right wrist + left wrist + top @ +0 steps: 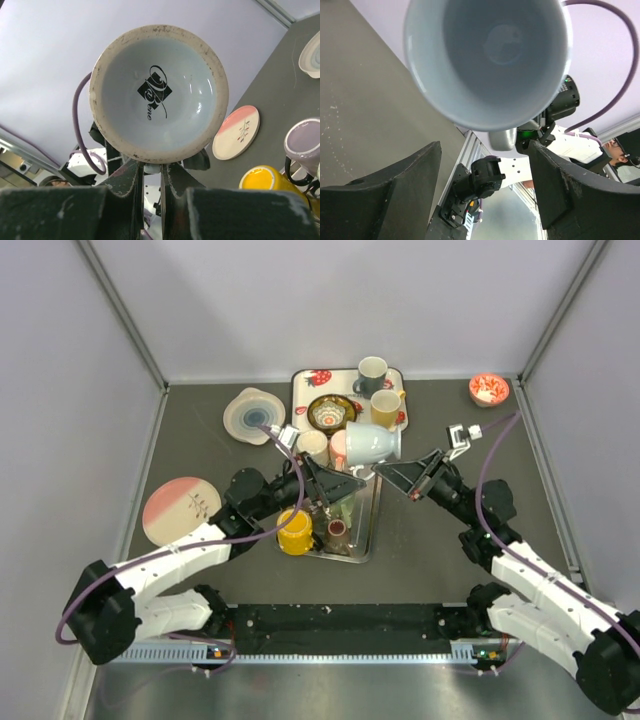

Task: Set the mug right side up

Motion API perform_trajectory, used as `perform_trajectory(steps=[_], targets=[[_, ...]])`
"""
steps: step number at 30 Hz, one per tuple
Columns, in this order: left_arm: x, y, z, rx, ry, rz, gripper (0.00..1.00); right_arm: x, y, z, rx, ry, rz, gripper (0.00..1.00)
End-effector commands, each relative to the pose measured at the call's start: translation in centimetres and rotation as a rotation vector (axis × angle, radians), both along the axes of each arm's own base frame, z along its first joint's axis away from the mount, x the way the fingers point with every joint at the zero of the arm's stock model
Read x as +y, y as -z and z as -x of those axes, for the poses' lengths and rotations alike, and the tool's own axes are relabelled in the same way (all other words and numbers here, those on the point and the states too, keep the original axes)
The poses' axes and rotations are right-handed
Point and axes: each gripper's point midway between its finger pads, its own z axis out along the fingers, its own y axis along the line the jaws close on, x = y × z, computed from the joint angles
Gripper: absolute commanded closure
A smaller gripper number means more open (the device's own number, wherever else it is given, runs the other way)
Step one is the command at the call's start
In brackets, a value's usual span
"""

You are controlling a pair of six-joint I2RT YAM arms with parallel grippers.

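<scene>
Your right hand (151,172) is pinched narrow on the pale blue mug (372,442), holding it on its side in the air above the metal tray (372,532). Your left hand (485,150) stands wide, facing the mug's mouth without touching it.

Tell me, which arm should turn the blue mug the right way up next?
The left, after it takes the mug from the right. The right gripper is shut on the pale blue mug and holds it sideways in the air. The left gripper faces the mug's mouth, open, gripping nothing.
</scene>
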Motion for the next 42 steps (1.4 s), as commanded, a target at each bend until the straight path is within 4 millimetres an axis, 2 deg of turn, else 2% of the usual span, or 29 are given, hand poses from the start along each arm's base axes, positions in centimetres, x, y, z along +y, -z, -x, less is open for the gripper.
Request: perform_trajectory(steps=[1,3,8,9,11,16,29,32,35,38,42], targets=[[0.5,-3.6,1.5,-0.115,0.034,0.100,0.24,-1.0,-4.0,1.0,-0.126,0.018,-0.092,1.00],[1.0,-3.1,1.8,-0.120,0.024,0.092,0.22,-0.9,-4.2,0.9,-0.129,0.018,-0.085,1.00],[1.5,-3.8,1.1,-0.149,-0.033,0.105,0.21,-0.2,-4.3,1.1,-0.126,-0.033,-0.093,1.00],[1.4,-4.5,1.0,-0.160,-0.037,0.113,0.22,0.0,-4.0,1.2,-0.122,-0.038,-0.089,1.00],[0.9,-4.5,0.5,-0.158,-0.030,0.114,0.24,0.2,-3.8,1.2,-0.120,-0.040,-0.084,1.00],[-0.3,-5.2,-0.3,-0.126,-0.007,0.171,0.37,0.6,-3.3,1.4,-0.111,-0.052,-0.069,1.00],[0.5,-8.1,-1.2,-0.131,-0.050,0.350,0.50,0.9,-1.6,1.9,-0.099,-0.073,-0.050,1.00],[0.4,-8.7,-1.1,-0.130,-0.030,0.376,0.57,1.1,-1.0,2.0,-0.095,-0.082,-0.035,1.00],[0.3,-9.0,-0.9,-0.135,-0.011,0.388,0.71,1.2,-0.3,2.1,-0.091,-0.086,-0.015,1.00],[0.1,-9.4,-0.6,-0.146,0.008,0.392,0.98,1.2,0.6,2.2,-0.080,-0.086,0.012,1.00],[-0.3,-9.0,-0.6,-0.144,0.020,0.352,1.00,1.4,1.2,2.4,-0.082,-0.088,0.054,1.00]])
